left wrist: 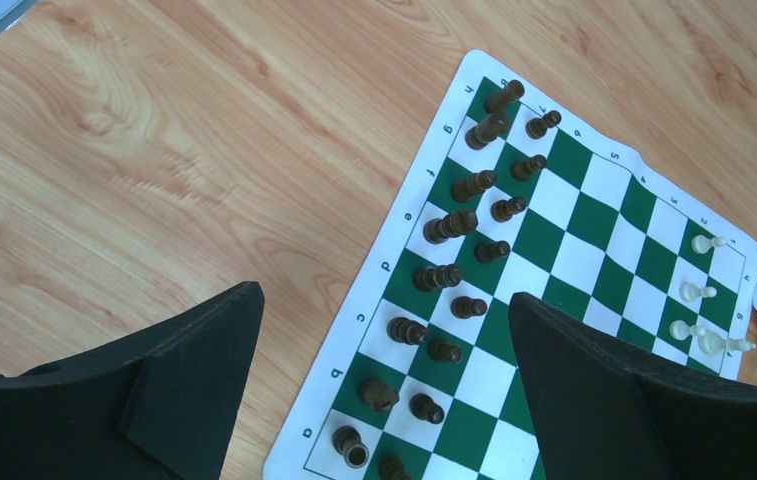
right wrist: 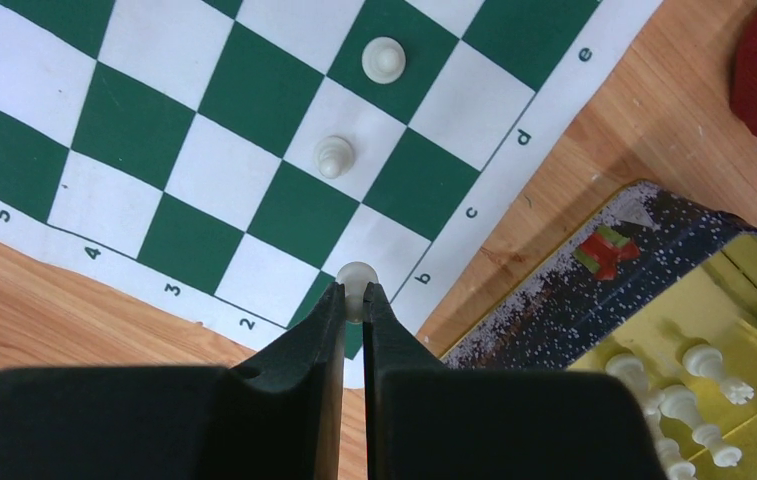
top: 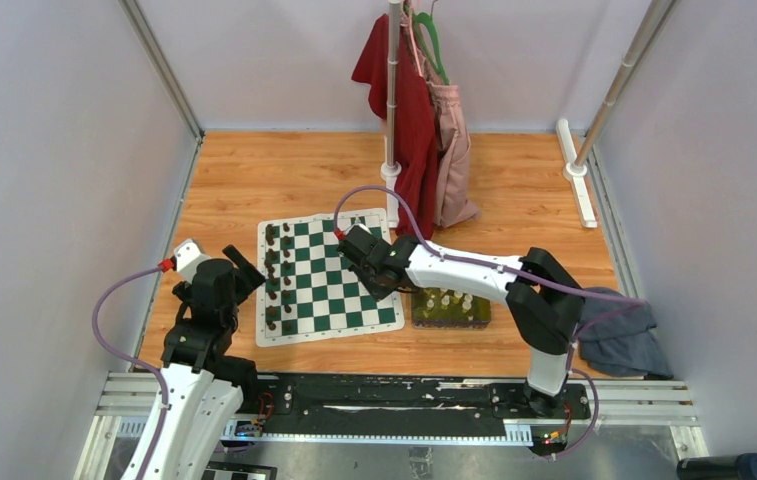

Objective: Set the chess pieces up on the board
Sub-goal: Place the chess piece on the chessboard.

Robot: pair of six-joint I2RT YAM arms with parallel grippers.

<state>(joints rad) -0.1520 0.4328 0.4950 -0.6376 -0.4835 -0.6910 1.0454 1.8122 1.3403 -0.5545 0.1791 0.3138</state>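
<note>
Right fingers [right wrist: 326, 345]: nearly closed, pinching the round head of one cream pawn [right wrist: 357, 277] at their tips. Whether its base touches the chess mat [right wrist: 284, 215] cannot be told.
Two more cream pawns [right wrist: 334, 157]: standing on the mat just beyond the fingertips, apart from them.
Gold-lined tin tray [right wrist: 554, 310]: to the right of the fingers, holding further cream chessmen [right wrist: 699, 362] that stand upright.
Left fingers [left wrist: 194, 370]: spread wide, holding nothing, above the bench [left wrist: 154, 150]. Two rows of dark brown chessmen [left wrist: 451, 226] stand on the mat between and beyond them.
</note>
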